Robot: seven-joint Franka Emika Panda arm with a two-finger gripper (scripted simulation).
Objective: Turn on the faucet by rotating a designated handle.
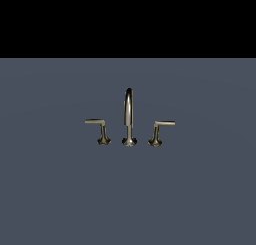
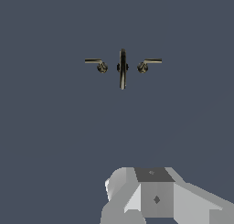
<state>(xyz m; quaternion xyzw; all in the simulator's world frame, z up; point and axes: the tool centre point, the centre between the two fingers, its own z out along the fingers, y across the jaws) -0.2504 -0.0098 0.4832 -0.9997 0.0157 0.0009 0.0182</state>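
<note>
- Brass faucet is set upright on grey floor.
- Handle is untouched, bar pointed to exterior view's right.
- Gripper is seen well apart from it; opening cannot be told.

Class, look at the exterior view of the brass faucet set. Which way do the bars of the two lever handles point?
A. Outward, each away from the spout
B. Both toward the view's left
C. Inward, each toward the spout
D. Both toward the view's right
A: the handle on the exterior view's right sends its bar rightward, the mirror-image lever sends its bar leftward, and the arched spout stands between them.
</note>
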